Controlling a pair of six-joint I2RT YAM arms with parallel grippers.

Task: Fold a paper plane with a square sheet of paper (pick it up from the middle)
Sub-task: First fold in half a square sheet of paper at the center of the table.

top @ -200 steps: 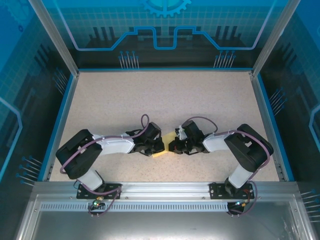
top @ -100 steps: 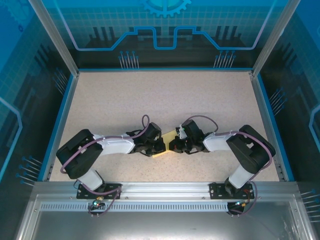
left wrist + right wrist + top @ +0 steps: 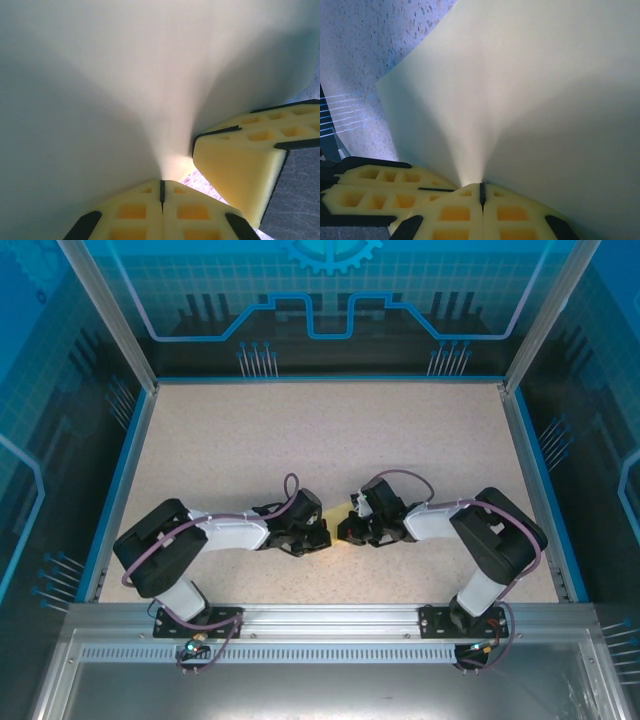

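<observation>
Toward the near edge of the desk [image 3: 300,440], about midway between its left and right edges: left gripper [image 3: 161,186] and right gripper [image 3: 481,189] tip to tip, close together. Both pressed together on the square sheet of paper [image 3: 545,100], each pinching it between yellow foam pads [image 3: 152,200]. Pale yellow, smooth, bowing up and away from each pinch point. From above, mostly hidden between the two black gripper heads; touching the desk or lifted off it, cannot tell. In the left wrist view, one right-gripper pad just beside the left pinch, with a scrap of speckled desk in the gap. Desk surface: beige speckled laminate. Blue rim [image 3: 330,379] along the left, far and right edges. Silver frame posts [image 3: 105,315] rising from the far corners. Translucent blue panels [image 3: 330,290] with circuit-line graphics behind and on both sides. Slotted aluminium rail [image 3: 330,615] along the near edge, with both arm bases [image 3: 197,620] bolted there.
</observation>
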